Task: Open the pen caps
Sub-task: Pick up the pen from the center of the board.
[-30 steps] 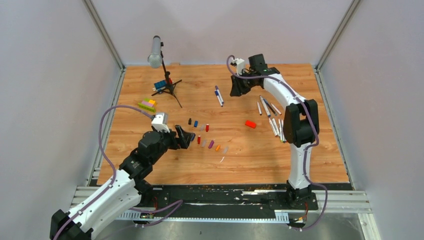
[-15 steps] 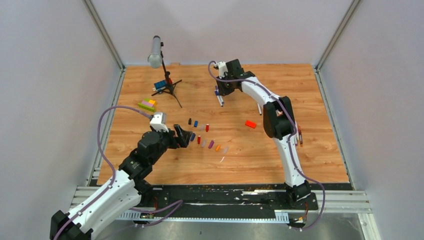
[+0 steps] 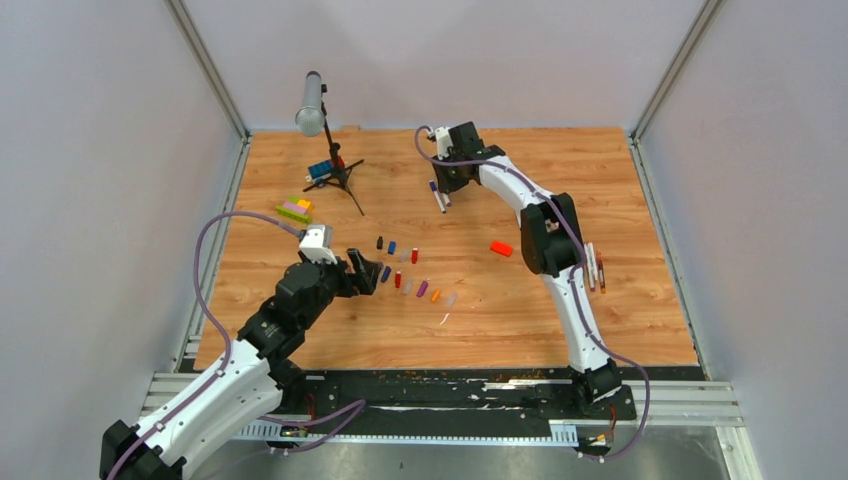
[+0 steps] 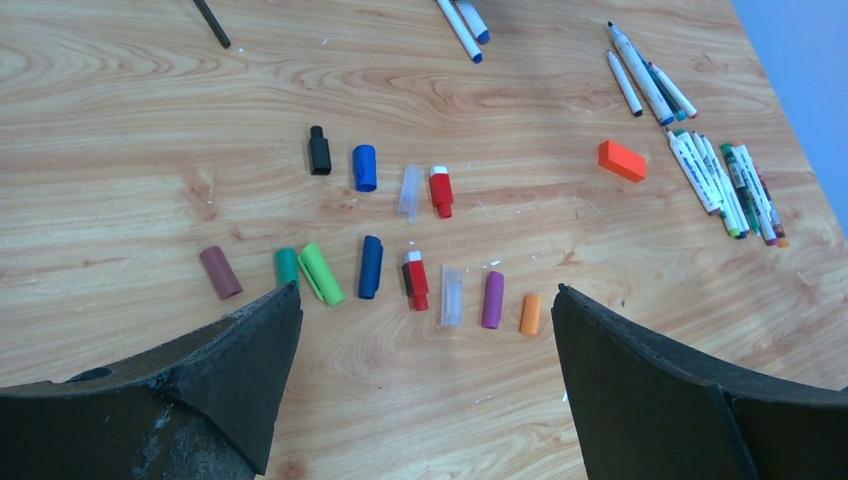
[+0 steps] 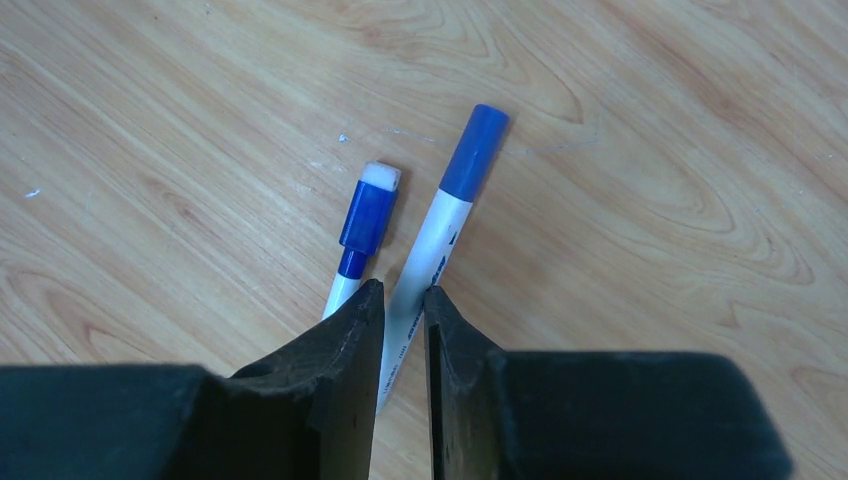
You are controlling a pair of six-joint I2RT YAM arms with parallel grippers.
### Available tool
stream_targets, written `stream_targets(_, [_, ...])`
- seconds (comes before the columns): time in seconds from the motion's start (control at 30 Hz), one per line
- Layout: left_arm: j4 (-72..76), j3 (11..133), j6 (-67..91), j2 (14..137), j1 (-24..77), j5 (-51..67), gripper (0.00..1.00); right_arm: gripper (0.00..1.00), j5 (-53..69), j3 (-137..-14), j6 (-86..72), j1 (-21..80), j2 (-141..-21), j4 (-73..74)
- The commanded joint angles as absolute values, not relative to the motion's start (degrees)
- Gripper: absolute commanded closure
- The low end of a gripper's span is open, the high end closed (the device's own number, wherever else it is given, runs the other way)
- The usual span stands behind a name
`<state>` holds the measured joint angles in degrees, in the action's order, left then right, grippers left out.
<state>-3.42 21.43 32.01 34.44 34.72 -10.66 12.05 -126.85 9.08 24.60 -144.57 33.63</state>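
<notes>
Right arm: within the last second it has swung left a short way across the wooden table (image 3: 500,310) to the pair of pens at the far middle.
Right gripper (image 5: 403,300): the jaws have narrowed and now pinch the white barrel of the blue-capped pen (image 5: 440,215); the pen appears to lie flat on the wood, not yet lifted.
Neighbouring pen: a second blue pen (image 5: 365,225) lies just beside the left finger, outside the grip.
Cap in question: the blue cap (image 5: 475,150) is on its barrel, pointing away from the fingers.
Left arm: unchanged over the same second.
Left gripper (image 4: 425,295): spread wide and holding nothing, it hangs over the loose caps (image 4: 370,265).
Loose caps: two rough rows on the table at mid-left, among them black, blue, red, green, purple, orange, brown and clear, all off their pens.
Uncapped pens: a bundle (image 4: 725,180) lies at the right, beyond the orange-red block (image 4: 622,160).
Meaning for the task: most caps seem already removed; the grasped pen is judged to be among the last capped ones.
Next requirement: probably the pen must be raised and carried towards the waiting left gripper, so that one holds the barrel while the other pulls the cap.
</notes>
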Motion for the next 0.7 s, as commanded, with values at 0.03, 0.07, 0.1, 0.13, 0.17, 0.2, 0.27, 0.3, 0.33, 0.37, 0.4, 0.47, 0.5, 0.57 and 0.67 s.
stream_targets(0.03, [-2.42, 23.12, 30.94, 34.38, 34.44, -11.45, 0.00, 0.77, 8.47, -128.41, 10.44, 25.67, -145.67, 34.10])
stream_targets(0.07, [-2.41, 23.07, 30.98, 34.32, 34.43, -11.36, 0.00, 0.77, 7.74, -128.11, 10.82, 25.67, -145.53, 34.37])
stream_targets(0.1, [-2.35, 23.05, 31.09, 34.26, 34.38, -11.22, 0.00, 0.77, 7.13, -127.79, 11.12, 25.66, -145.36, 34.67])
stream_targets(0.13, [-2.37, 23.03, 31.15, 34.18, 34.41, -11.17, 0.00, 0.77, 6.64, -127.31, 11.53, 25.61, -145.18, 35.04])
stream_targets(0.17, [-2.33, 23.07, 31.21, 34.13, 34.44, -11.09, 0.00, 0.76, 6.18, -126.90, 11.86, 25.55, -144.97, 35.59])
stream_targets(0.2, [-2.22, 22.97, 31.30, 34.09, 34.41, -10.93, 0.00, 0.76, 5.77, -126.47, 12.13, 25.48, -144.68, 36.20])
stream_targets(0.27, [-1.94, 22.86, 31.51, 34.02, 34.41, -10.59, 0.00, 0.78, 4.91, -125.46, 12.91, 25.41, -144.08, 37.57])
stream_targets(0.3, [-1.86, 22.85, 31.62, 33.98, 34.41, -10.31, 0.00, 0.80, 4.54, -124.70, 13.37, 25.40, -143.66, 38.14])
stream_targets(0.33, [-1.64, 22.85, 31.75, 33.93, 34.45, -10.00, 0.00, 0.81, 4.35, -123.85, 13.92, 25.43, -143.21, 38.73])
stream_targets(0.37, [-1.51, 22.82, 31.93, 33.96, 34.41, -9.69, 0.00, 0.84, 4.30, -122.93, 14.47, 25.48, -142.53, 39.21])
stream_targets(0.4, [-1.31, 22.77, 32.09, 33.96, 34.40, -9.40, 0.00, 0.86, 4.26, -121.30, 15.22, 25.48, -141.82, 39.50])
stream_targets(0.47, [-0.90, 22.62, 32.65, 33.89, 34.45, -8.63, 0.00, 0.92, 4.29, -118.65, 16.00, 25.44, -139.91, 39.69])
stream_targets(0.5, [-0.42, 22.53, 32.81, 33.91, 34.45, -8.03, 0.00, 0.95, 4.41, -117.27, 16.22, 25.35, -138.83, 39.67])
stream_targets(0.57, [0.56, 22.19, 33.52, 34.05, 34.45, -6.46, 0.00, 1.00, 5.20, -114.71, 16.21, 25.32, -136.32, 39.49])
stream_targets(0.67, [4.52, 21.23, 36.02, 34.95, 34.44, -3.01, 0.00, 1.00, 8.46, -110.76, 15.29, 24.92, -131.79, 38.92])
